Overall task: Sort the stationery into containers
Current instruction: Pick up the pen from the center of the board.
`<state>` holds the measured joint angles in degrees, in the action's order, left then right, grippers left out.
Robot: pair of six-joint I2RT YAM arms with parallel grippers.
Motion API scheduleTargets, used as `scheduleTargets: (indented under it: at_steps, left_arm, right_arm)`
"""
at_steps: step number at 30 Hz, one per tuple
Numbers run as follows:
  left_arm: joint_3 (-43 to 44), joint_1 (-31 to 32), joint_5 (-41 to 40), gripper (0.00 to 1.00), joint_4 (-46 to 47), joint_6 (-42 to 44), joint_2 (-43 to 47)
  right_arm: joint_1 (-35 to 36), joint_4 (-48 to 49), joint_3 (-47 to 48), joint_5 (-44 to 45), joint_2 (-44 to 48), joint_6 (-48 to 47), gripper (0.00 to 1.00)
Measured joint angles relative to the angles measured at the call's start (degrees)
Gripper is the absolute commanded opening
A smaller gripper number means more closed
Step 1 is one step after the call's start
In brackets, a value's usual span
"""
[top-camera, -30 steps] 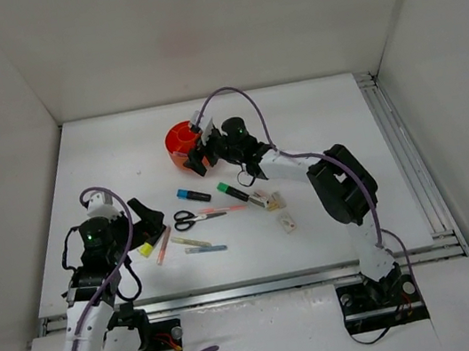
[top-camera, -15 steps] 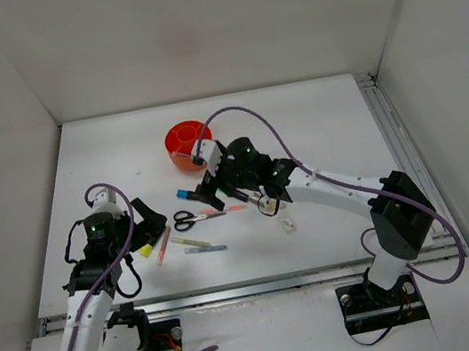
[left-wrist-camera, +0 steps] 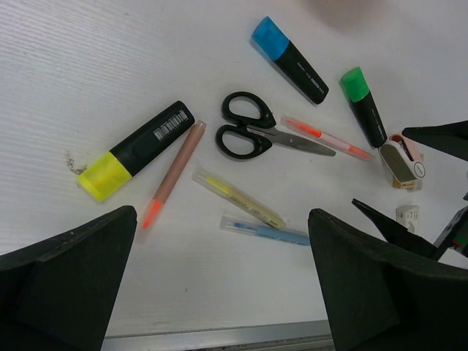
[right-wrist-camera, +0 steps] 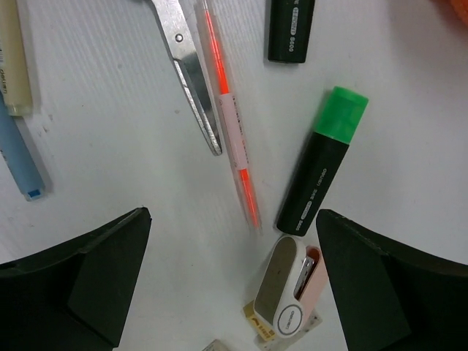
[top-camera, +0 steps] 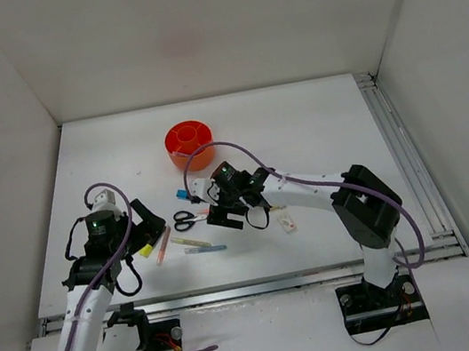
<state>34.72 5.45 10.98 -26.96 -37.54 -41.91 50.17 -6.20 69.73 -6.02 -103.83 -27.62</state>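
The stationery lies loose on the white table. From the left wrist view I see a yellow highlighter (left-wrist-camera: 135, 150), black-handled scissors (left-wrist-camera: 256, 135), a blue highlighter (left-wrist-camera: 289, 60), a green highlighter (left-wrist-camera: 364, 106) and several thin pens (left-wrist-camera: 238, 197). My left gripper (left-wrist-camera: 221, 245) hangs open and empty at the near left of the pile. My right gripper (right-wrist-camera: 234, 241) is open and empty too, low over the pink pen (right-wrist-camera: 230, 124), the green highlighter (right-wrist-camera: 322, 172) and a small pink-and-white stapler (right-wrist-camera: 292, 289). The orange container (top-camera: 188, 143) stands behind the pile.
A small white eraser (top-camera: 288, 222) lies right of the pile. A metal rail (top-camera: 252, 282) runs along the table's near edge, and white walls (top-camera: 10, 177) close in the other sides. The right arm's cable (top-camera: 308, 183) loops above the table.
My right gripper has come back from the orange container to the pile and its jaws have widened. The left gripper has shifted only slightly and stays open.
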Motion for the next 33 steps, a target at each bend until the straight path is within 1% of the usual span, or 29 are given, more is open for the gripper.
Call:
scheduleTargets:
  at_steps: [4, 8, 11, 12, 14, 18, 19, 20, 22, 24, 25, 28, 29, 30, 33]
  left_arm:
    - [0.04, 0.0, -0.63, 1.0, -0.33, -0.02, -0.13]
    - [0.24, 0.0, -1.01, 1.0, -0.44, 0.0, -0.2]
    - [0.24, 0.0, -1.09, 0.99, -0.46, 0.0, -0.13]
    - [0.26, 0.0, -1.11, 0.99, -0.46, 0.0, -0.07]
    - [0.24, 0.0, -1.42, 1.0, -0.44, 0.02, 0.11]
    - [0.26, 0.0, -1.92, 0.99, -0.42, 0.02, 0.13]
    - [0.26, 0.0, -2.05, 1.0, -0.39, 0.02, 0.13]
    - [0.26, 0.0, -2.1, 1.0, -0.33, 0.02, 0.07]
    - [0.26, 0.0, -2.32, 1.0, -0.15, 0.07, -0.11]
    - [0.26, 0.0, -2.51, 1.0, -0.11, 0.11, -0.48]
    - [0.26, 0.0, -2.54, 1.0, -0.09, 0.28, -0.72]
    - [0.24, 0.0, -2.54, 0.99, 0.15, 0.55, -0.94]
    - [0.26, 0.0, -2.56, 0.99, 0.24, 0.7, -0.9]
    - [0.24, 0.0, -2.64, 0.99, 0.26, 0.76, -0.79]
    - [0.24, 0.0, -2.93, 0.99, 0.26, 0.9, -0.24]
  right_arm:
    - [-0.57, -1.88, 3.04, -1.27, -3.87, -4.92, 0.84]
    - [-1.31, -3.34, 6.05, -2.99, -7.15, -8.31, 0.82]
    - [-2.12, -4.66, 8.35, -3.06, -9.64, -10.01, 0.75]
    - [-2.4, -5.07, 9.18, -2.93, -10.62, -10.43, 0.68]
    - [-2.82, -6.03, 10.64, -2.91, -12.24, -11.17, 0.63]
    - [-3.67, -8.7, 13.53, -2.21, -14.05, -12.87, 0.49]
    - [-3.85, -9.62, 14.38, -2.38, -14.56, -13.16, 0.48]
    - [-4.0, -10.21, 15.08, -2.47, -14.95, -13.35, 0.42]
    - [-4.2, -11.87, 16.24, -3.34, -15.76, -14.1, 0.37]
    - [-4.39, -13.77, 17.51, -4.13, -16.48, -14.67, 0.26]
    - [-4.39, -14.73, 18.18, -4.39, -16.92, -14.88, 0.24]
    - [-4.39, -16.31, 19.71, -5.2, -17.92, -15.04, 0.11]
    - [-4.35, -16.52, 19.76, -5.53, -17.94, -14.99, 0.05]
    - [-4.33, -16.76, 19.76, -5.57, -17.94, -15.02, 0.01]
    - [-4.26, -16.79, 19.74, -5.68, -17.9, -14.8, 0.0]
